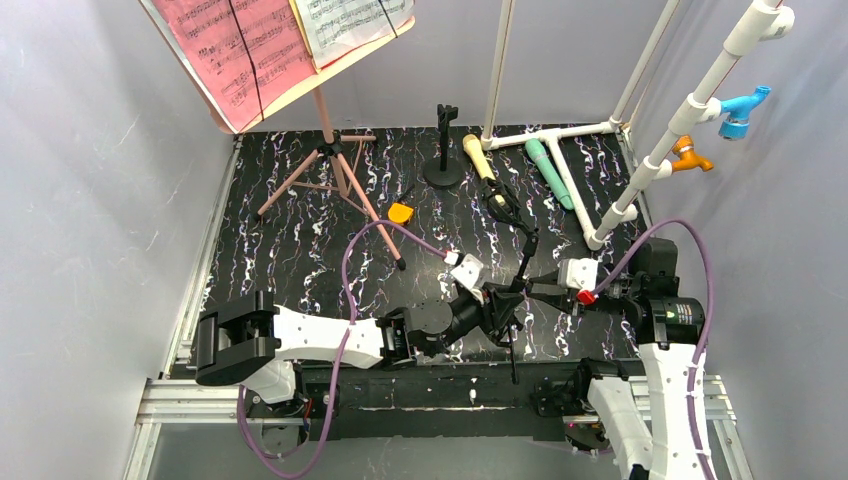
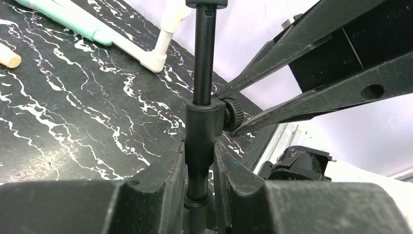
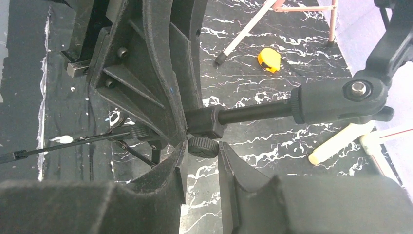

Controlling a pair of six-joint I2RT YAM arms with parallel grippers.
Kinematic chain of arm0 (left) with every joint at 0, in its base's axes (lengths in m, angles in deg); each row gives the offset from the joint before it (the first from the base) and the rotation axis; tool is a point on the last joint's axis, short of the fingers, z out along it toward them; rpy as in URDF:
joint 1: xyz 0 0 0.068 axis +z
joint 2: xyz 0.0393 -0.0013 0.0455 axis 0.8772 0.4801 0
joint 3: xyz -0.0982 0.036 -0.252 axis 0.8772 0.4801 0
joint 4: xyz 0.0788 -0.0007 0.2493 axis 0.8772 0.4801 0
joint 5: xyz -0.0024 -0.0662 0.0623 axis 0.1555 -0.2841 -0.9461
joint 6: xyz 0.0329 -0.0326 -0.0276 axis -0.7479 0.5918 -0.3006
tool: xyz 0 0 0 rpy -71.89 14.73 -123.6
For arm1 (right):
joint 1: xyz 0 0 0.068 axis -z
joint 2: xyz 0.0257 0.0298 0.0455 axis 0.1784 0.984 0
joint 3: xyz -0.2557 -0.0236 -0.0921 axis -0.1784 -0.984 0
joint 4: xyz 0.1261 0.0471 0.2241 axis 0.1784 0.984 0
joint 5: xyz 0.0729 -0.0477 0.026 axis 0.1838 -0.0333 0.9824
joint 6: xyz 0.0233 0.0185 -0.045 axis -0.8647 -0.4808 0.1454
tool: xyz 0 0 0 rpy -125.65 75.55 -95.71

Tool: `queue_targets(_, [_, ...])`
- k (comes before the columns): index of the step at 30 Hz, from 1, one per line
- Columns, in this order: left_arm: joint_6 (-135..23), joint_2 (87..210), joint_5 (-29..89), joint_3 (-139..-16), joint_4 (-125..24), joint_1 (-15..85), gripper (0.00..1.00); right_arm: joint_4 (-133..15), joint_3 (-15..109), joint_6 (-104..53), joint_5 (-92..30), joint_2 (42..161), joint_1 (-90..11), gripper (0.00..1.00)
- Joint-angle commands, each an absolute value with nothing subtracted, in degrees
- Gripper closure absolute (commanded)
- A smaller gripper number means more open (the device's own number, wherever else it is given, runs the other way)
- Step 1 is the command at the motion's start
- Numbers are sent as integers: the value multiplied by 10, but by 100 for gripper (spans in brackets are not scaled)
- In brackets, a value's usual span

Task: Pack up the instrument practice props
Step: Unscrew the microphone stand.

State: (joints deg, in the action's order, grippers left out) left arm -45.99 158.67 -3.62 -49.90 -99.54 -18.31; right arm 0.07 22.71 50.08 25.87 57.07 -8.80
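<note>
Stock on the table (image 1: 290,260), black top with white marbling:

1. White plastic pipe frame (image 1: 657,160), round tubing, blue and orange fittings; we find it at the far right corner, its foot pipes lying on the top.
2. Pink music stand (image 1: 326,130), far left corner, tripod legs spread; one leg reaches toward the middle. It carries a pink sheet (image 1: 235,50) and a white sheet (image 1: 345,20), both printed.
3. Black folding stand (image 2: 203,63), thin matte tubing, raised at the near edge. The left gripper (image 2: 198,156) clamps its tube; the right gripper (image 3: 202,151) pinches its knurled knob (image 2: 235,113).
4. Black round-based stand (image 1: 443,150), upright, far edge, middle.
5. Teal microphone (image 1: 550,172), lying just beside a foot pipe.
6. Beige microphone (image 1: 478,158), lying beside item 4.
7. Small yellow case (image 1: 401,213), rounded, mid-table near the tripod leg.
</note>
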Motion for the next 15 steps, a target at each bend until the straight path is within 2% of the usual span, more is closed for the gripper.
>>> queue_targets(1, [-458,1550,-71,-502,-1025,-178,100,-105,216,411,219,564,-76,81])
queue_targets(4, [-463,1544,-78,-493,-1030,-178,100,-144,213,330,228,556,-76,65])
queue_targets(9, [-478,1532,-83,-475,-1053,-178,100,-175,222,206,238,553,-74,31])
queue_targets(12, [-491,1525,-85,-464,-1068,-178,100,-170,229,146,260,558,-67,20])
queue_targets(15, [-507,1519,-83,-451,-1088,-178,100,-172,231,79,287,568,-62,16])
